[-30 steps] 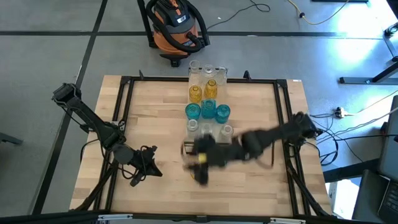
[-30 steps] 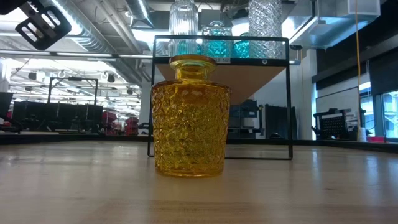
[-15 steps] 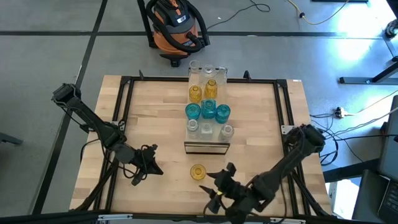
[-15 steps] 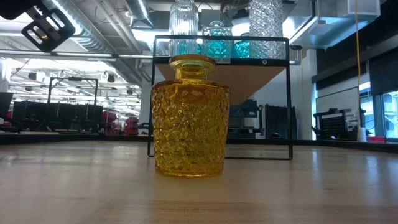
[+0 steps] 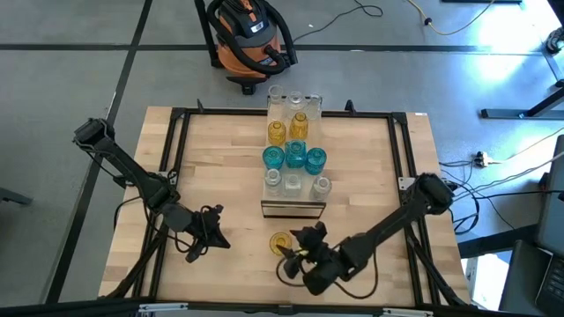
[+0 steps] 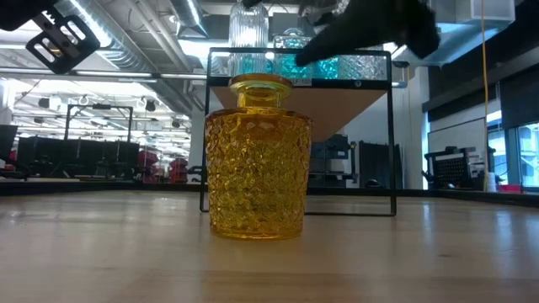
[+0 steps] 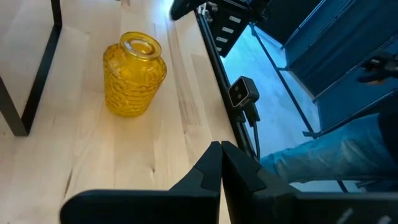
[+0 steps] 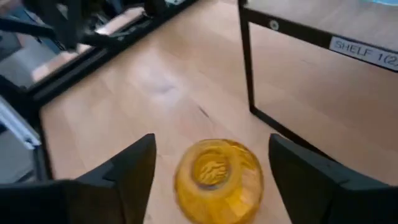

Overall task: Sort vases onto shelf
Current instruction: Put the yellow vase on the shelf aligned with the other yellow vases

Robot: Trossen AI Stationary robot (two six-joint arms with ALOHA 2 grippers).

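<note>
The right gripper (image 5: 295, 253), swung back, is being held wide over the amber vase (image 5: 281, 243). A pickup for the shelf (image 5: 293, 209) is likely being prepared.

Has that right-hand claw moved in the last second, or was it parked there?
Yes. The right gripper was blurred just in front of the shelf a second ago; it swung away toward the table's near edge and now hangs open over the lone amber vase.
</note>
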